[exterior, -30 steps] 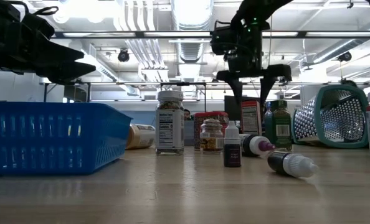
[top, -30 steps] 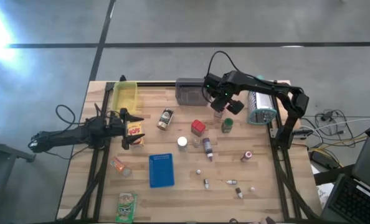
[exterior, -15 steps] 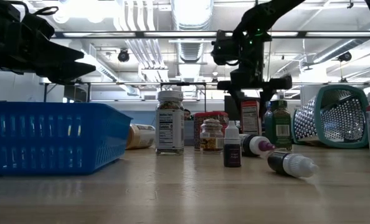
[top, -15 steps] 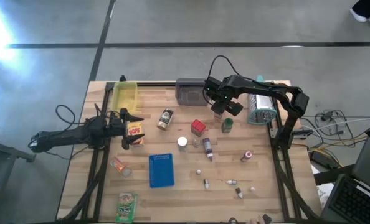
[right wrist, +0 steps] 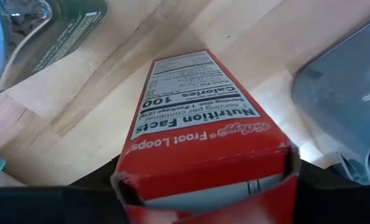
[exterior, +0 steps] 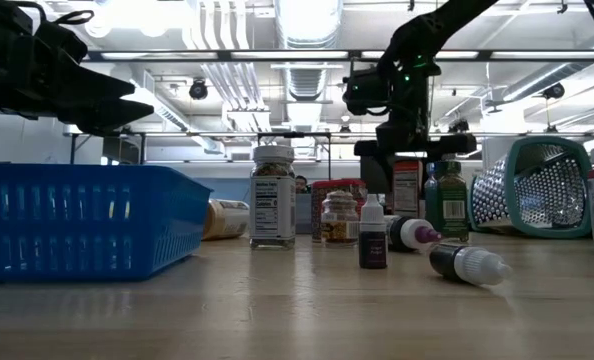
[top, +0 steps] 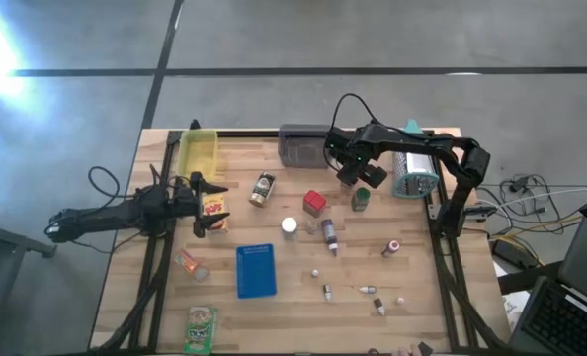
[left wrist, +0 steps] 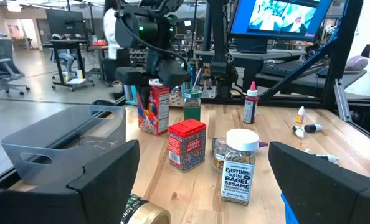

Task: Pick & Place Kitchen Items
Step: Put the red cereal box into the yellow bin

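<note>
Fingers of the right gripper [exterior: 402, 160] stand on either side of the red cereal box [right wrist: 205, 138], spread but drawing near its sides; from the wrist view the box top sits right between them, though whether the pads already touch cardboard is hard to tell. The box stands upright toward the table's 1 o'clock edge, just beside the green jar [top: 360, 199] and near the grey bin [top: 301, 145].

The left gripper [top: 210, 205] waits at 9 o'clock with its fingers spread and nothing between them, hovering over the yellow packet [top: 213, 206].

The step in hand looks like the grasp on the cereal box, one pick among many: jars, bottles and packets lie scattered across the table, so the task seems far from done. The next move calls for a firm, even squeeze on the box's broad faces, then a straight lift so it clears the green jar beside it without tipping it.

Readable writing: the box reads "Nutrition Facts", "Froot Loops", "Kellogg's", "Calories" and "100". In the left wrist view the clear jar [left wrist: 238, 165] reads "Everything but the Bagel Sesame" under a Trader Joe's mark. The red tin [left wrist: 187, 144] has print too small to read.
</note>
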`<act>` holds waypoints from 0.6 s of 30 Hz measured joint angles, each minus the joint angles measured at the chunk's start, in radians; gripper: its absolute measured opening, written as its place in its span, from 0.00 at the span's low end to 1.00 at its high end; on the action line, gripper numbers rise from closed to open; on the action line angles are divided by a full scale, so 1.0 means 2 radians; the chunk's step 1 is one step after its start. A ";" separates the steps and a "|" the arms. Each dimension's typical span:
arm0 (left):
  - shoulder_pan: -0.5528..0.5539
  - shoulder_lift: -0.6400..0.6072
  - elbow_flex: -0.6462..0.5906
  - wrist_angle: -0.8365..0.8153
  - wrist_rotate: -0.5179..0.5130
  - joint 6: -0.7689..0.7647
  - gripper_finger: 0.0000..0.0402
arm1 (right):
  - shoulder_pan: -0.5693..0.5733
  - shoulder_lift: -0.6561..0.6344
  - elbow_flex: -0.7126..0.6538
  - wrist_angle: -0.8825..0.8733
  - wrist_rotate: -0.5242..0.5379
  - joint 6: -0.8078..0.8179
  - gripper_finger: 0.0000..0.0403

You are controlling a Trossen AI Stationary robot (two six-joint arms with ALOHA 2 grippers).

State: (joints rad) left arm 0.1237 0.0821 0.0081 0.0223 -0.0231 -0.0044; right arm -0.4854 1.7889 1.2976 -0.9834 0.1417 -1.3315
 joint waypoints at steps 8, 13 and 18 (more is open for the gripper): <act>0.000 0.000 0.000 0.000 0.000 0.000 0.90 | 0.000 0.000 0.000 0.011 0.000 0.001 0.51; 0.000 0.000 0.000 0.000 0.000 0.000 0.90 | 0.000 0.000 0.000 0.019 0.000 0.001 0.49; 0.000 0.000 0.000 0.000 0.000 0.000 0.90 | 0.000 0.000 0.000 0.021 -0.001 0.002 0.47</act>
State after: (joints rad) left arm 0.1238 0.0822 0.0082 0.0223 -0.0231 -0.0044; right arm -0.4847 1.7889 1.2984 -0.9408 0.1392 -1.3273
